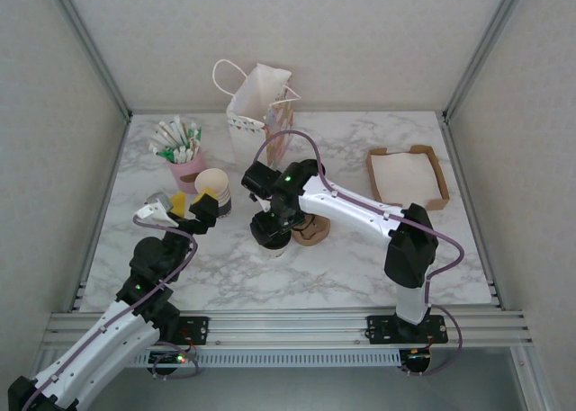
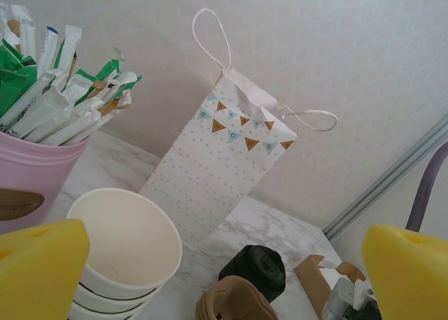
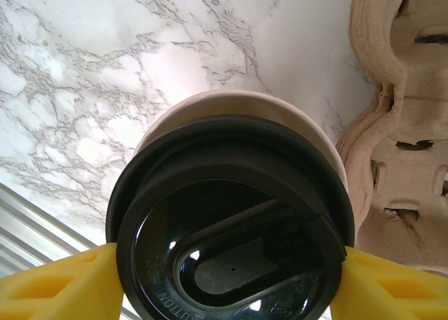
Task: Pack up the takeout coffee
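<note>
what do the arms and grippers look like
Both arms have white links with black joints; the left arm and right arm each carry a purple cable and a green light. The left gripper and right gripper have yellow fingers.

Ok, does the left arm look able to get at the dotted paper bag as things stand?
Probably yes. The left pincer is open and faces the paper bag; the stack of cups sits low before it, so passing above looks free.

Left gripper (image 2: 224,271) spread wide; right gripper (image 3: 227,286) clasps lid (image 3: 234,106).
</note>
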`<state>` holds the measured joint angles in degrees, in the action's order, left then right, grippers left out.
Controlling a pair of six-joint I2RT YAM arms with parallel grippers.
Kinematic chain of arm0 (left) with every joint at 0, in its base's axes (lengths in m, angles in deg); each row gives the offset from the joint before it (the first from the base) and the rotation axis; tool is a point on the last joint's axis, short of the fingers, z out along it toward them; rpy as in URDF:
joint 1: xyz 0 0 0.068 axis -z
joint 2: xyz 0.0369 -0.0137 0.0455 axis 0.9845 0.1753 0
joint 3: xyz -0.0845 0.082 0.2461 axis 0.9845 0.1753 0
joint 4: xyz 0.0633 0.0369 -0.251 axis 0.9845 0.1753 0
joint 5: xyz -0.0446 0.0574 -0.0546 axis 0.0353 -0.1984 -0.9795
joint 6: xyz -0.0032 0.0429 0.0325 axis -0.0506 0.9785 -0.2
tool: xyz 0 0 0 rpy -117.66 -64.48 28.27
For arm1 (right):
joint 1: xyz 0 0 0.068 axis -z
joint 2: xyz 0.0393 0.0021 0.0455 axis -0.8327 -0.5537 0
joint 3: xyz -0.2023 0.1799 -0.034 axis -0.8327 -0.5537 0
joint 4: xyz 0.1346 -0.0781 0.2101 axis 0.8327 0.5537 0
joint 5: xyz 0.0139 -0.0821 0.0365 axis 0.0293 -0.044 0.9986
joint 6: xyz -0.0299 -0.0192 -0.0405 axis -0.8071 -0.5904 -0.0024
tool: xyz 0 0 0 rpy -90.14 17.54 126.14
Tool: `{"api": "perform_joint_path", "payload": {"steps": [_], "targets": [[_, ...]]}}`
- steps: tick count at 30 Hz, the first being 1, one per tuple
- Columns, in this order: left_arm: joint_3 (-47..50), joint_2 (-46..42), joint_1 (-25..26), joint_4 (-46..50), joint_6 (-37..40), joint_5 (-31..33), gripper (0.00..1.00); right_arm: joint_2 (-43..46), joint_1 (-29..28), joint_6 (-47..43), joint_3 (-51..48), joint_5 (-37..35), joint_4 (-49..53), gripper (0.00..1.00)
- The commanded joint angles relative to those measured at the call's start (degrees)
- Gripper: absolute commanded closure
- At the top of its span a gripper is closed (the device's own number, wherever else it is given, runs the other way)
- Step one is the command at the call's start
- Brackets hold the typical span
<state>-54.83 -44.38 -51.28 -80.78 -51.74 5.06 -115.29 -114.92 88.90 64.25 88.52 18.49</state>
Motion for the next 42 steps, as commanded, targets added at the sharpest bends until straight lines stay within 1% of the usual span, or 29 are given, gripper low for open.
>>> {"api": "perform_joint_path", "payload": {"steps": [1,21,31,42], "targets": [[0.75,-0.27,-0.63,-0.09,0.78,0.68,0.00,-1.26,-0.86,0.13,1.93,-1.25,1.31,0.30],[0.66,-0.58,-0.58,0.00,0.91,0.50,0.00,-3.28,-0.87,-0.05,3.68,-1.85,2.24,0.30],[0.75,-0.55,-0.58,-0.11,0.89,0.51,0.00,-2.25,-1.65,0.14,5.44,-4.48,3.96,0.30],[0.75,-0.53,-0.58,-0.08,0.90,0.52,0.00,-3.23,-1.63,0.31,4.24,-5.09,3.10,0.30]]}}
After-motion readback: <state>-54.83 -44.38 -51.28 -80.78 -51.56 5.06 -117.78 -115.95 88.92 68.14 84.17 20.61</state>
